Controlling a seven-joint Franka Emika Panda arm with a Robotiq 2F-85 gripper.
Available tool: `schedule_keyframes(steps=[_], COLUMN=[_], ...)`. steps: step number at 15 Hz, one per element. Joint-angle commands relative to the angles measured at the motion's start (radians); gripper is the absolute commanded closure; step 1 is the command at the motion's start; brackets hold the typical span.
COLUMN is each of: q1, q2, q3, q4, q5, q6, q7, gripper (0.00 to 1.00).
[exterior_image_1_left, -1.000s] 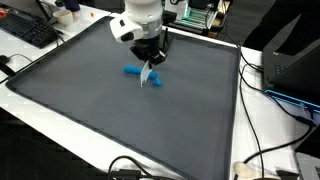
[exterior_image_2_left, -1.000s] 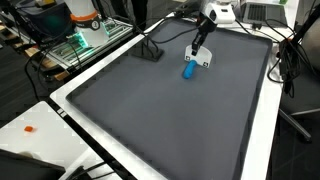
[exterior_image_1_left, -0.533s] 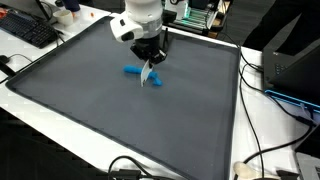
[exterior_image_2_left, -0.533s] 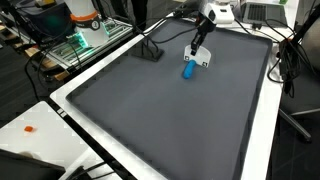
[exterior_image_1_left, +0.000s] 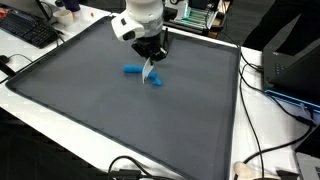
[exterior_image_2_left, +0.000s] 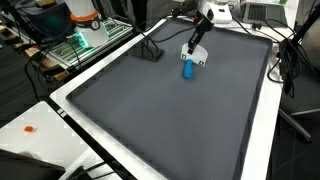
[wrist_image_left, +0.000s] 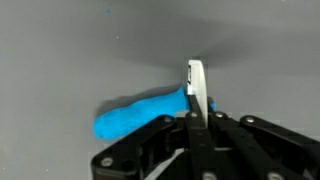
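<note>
Wrist view: your gripper (wrist_image_left: 193, 120) is pinched tight on a thin white flat piece (wrist_image_left: 194, 82), gripped edge-on, probably so that it stands upright. Touching it, the blue rounded log of modelling clay (wrist_image_left: 135, 115) lies flat on the dark grey mat (exterior_image_1_left: 70, 100). I cannot tell whether the two are joined. Since a second ago the white piece has shifted slightly sideways against the clay, whose near part has turned slightly.
</note>
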Motion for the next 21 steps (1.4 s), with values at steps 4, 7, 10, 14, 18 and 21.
schedule_keyframes(steps=[4,7,10,14,18,21], q1=[-0.015,-0.016,-0.019,-0.031,-0.044,-0.05], q2=[-0.047,-0.066,-0.084,-0.092,-0.077,-0.067], q3=[0.01,0.01,0.006,0.002,-0.001,-0.002], q4=[-0.03,-0.028,-0.024,-0.016,-0.006,-0.003], q5=[0.022,0.021,0.013,0.004,-0.007,-0.007], q6=[-0.03,-0.028,-0.028,-0.032,-0.026,-0.019], q7=[-0.024,-0.025,-0.029,-0.057,-0.092,-0.108], gripper=[0.99,0.99,0.99,0.99,0.99,0.99])
